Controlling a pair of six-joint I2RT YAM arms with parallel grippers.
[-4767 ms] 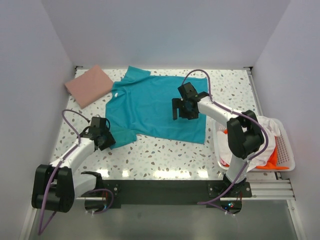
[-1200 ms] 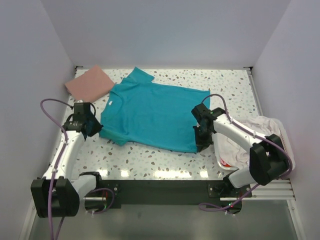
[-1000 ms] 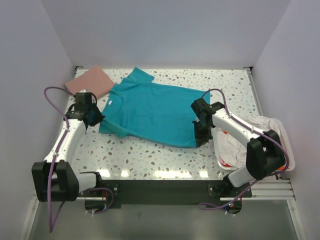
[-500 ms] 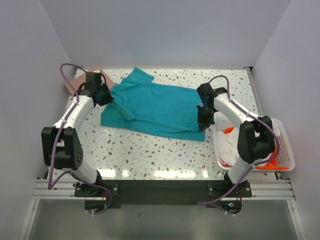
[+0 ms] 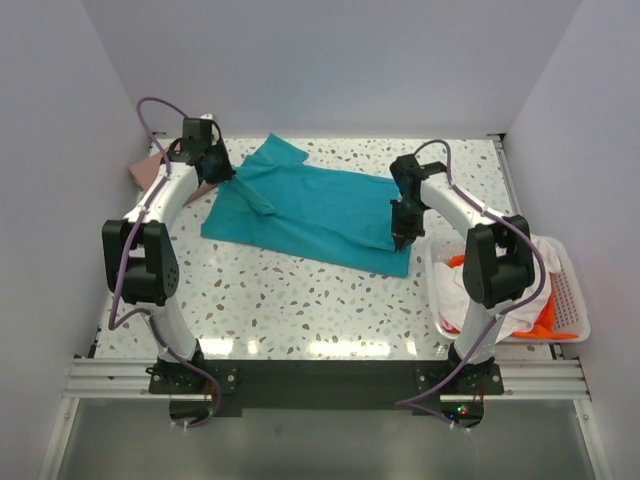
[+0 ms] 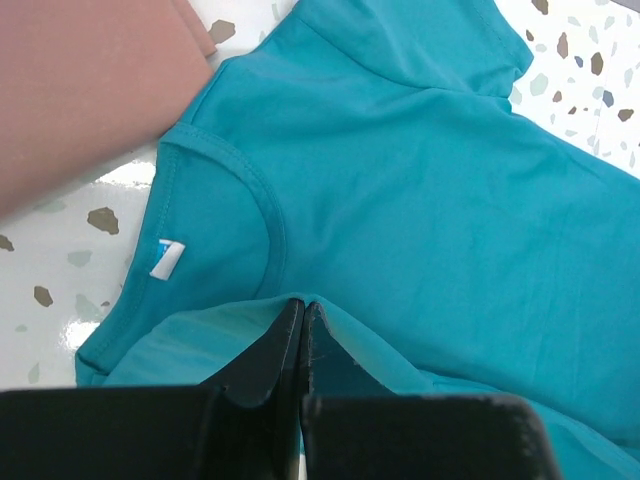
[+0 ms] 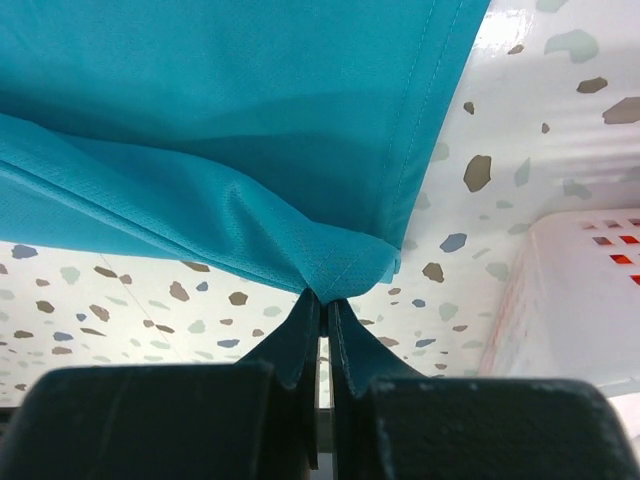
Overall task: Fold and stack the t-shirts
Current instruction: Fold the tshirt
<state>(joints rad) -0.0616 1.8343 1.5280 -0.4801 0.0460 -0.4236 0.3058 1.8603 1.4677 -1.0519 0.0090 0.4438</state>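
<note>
Top view, teal shirt (image 5: 320, 215): we find it spread on table (image 5: 300, 300).
Left gripper (image 6: 303, 310): fingers pinched tight on teal cloth near the collar.
Right gripper (image 7: 322, 300): clamped on a bottom corner (basket (image 7: 570, 290) beside).
Pink shirt (image 6: 80, 90): folded, far-left corner.

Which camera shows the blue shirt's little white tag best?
Left wrist view: the tag sits close and sharp on the teal shirt, by its collar. The other two views show only shirt, no tag.

Top overhead, wide; wrists close, downward; shared: teal t-shirt (image 5: 310, 205).
</note>
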